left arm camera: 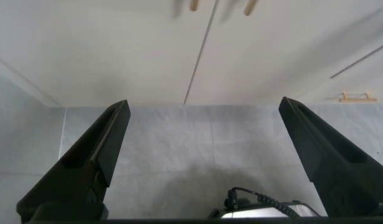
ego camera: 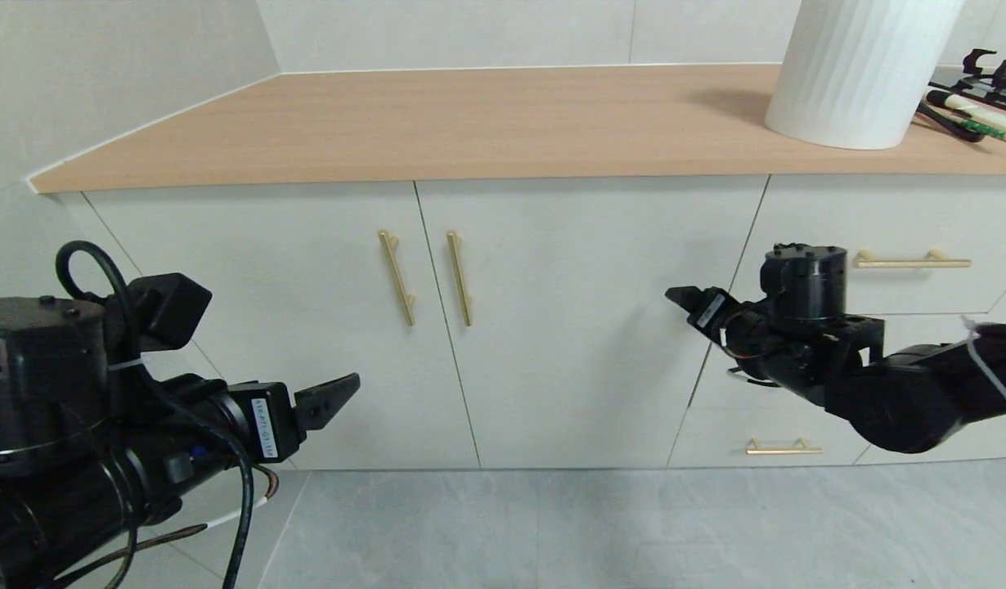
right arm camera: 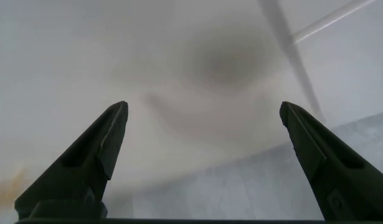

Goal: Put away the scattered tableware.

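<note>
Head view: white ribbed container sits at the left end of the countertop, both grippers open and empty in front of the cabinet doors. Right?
Not quite. The white ribbed container stands toward the right end of the countertop, not the left; the head view shows it. The rest holds: left gripper and right gripper are open and empty in front of the cabinet doors.

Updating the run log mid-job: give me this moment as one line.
left tool open, empty | right tool open, empty | both facing shut cabinet doors | tableware on counter

Free floor (ego camera: 552, 532) before shut cabinet doors (ego camera: 552, 327)
</note>
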